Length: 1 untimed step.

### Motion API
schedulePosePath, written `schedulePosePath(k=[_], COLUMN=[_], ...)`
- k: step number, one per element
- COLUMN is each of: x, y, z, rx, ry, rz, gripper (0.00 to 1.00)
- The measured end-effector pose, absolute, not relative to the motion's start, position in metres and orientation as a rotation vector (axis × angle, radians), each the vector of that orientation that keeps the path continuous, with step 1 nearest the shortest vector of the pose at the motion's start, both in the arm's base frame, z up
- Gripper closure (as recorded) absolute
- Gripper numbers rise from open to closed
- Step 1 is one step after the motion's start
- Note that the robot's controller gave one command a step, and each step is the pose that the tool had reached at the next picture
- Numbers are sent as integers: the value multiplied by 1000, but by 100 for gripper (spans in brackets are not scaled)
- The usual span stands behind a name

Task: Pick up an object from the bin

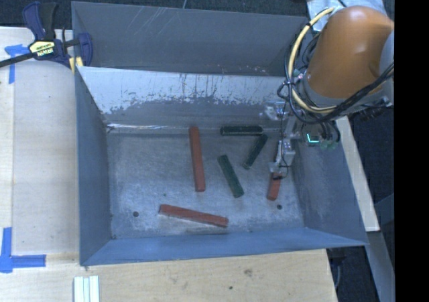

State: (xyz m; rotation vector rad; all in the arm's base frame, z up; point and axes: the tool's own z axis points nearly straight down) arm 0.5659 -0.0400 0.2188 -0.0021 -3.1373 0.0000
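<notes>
Gripper [279, 169] by the bin's [91, 160] right wall, directly over a short red-brown stick [273, 189]; open or closed, can't tell. Dark green stick [255, 153] near.

On the bin [201, 39] floor, mid-way: long red-brown stick [197, 160], running front to back. Near the front wall: second red-brown stick [193, 215], crosswise. Right of centre: dark green stick [241, 131] along the back, slanted green stick [230, 175], shorter green stick [255, 152] tilted opposite.
</notes>
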Motion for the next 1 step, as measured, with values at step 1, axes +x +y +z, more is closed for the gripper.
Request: schedulePosePath(k=[1], x=[568], y=[-40], z=[223], rx=[-1], ry=[-3145], rz=[1], gripper=[0])
